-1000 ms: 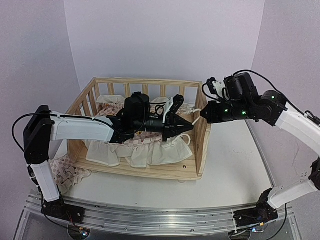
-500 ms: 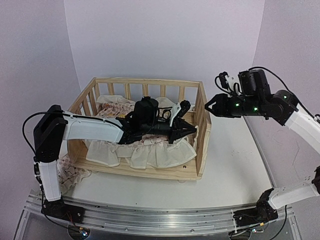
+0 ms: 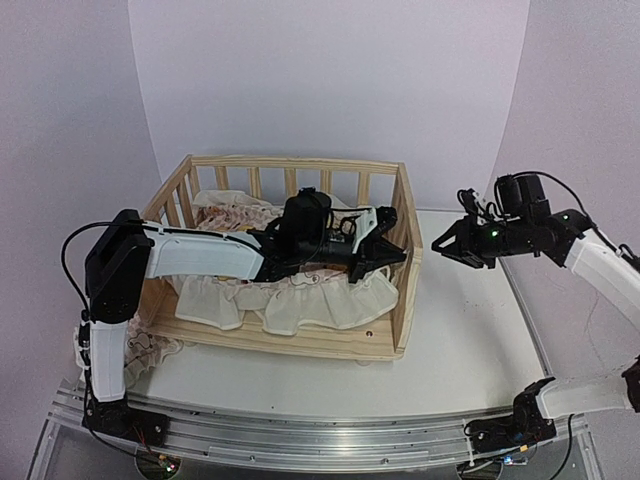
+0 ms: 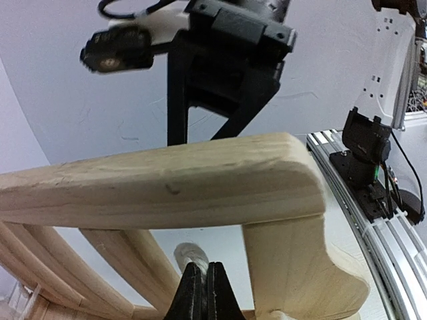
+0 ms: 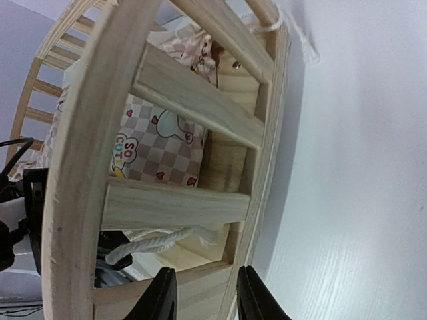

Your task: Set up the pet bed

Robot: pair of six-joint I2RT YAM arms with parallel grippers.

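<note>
The pet bed's pine frame [image 3: 300, 161] stands left of centre, with the cream ruffled cushion [image 3: 305, 305] inside it. My left gripper [image 3: 398, 258] reaches across the cushion to the bed's right rail. In the left wrist view it [image 4: 201, 268] is shut on a white tie string [image 4: 190, 255] just under the top rail [image 4: 167, 180]. My right gripper [image 3: 441, 245] hovers outside that rail, open and holding nothing. The right wrist view shows its jaws [image 5: 203, 295] apart. Beyond them are the slats [image 5: 173, 203], the frayed string end [image 5: 160, 243] poking between two slats, and the checked cushion [image 5: 157, 150].
A piece of pink-checked cloth [image 3: 140, 350] lies on the white table [image 3: 460, 340] outside the bed's left end, beside the left arm's base. The metal mounting rail [image 3: 320, 435] runs along the near edge. Walls close in behind and on both sides.
My right gripper has let go at the bed's right rail, opened and drawn back to the right. My left gripper has pushed farther right to the rail, still shut on the string.
</note>
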